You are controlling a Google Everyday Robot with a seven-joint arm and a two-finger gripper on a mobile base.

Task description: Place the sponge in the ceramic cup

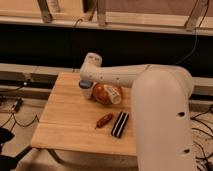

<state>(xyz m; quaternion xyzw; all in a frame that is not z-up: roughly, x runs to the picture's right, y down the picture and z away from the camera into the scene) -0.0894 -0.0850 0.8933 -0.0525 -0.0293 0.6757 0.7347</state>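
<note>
White arm reaches over the light wooden table (65, 130) to its far-left part. The gripper (86, 79) points down there, just left of the orange bowl (101, 93), which has a small white cup (115, 94) tipped on it. A white cup with a blue-grey inside shows right at the gripper's tip. Can't tell if it's gripped, or the hand's state. A reddish-brown elongated item (104, 120) and a black-and-white striped block (120, 124) lie side by side nearer the front.

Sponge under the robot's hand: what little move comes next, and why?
Probably draw the gripper back from the cup, if it has let the pale-blue sponge go; I can't tell the hand's state. The gripper sits right over it at the table's far side, beside the orange bowl, and I can see the ceramic cup.
</note>
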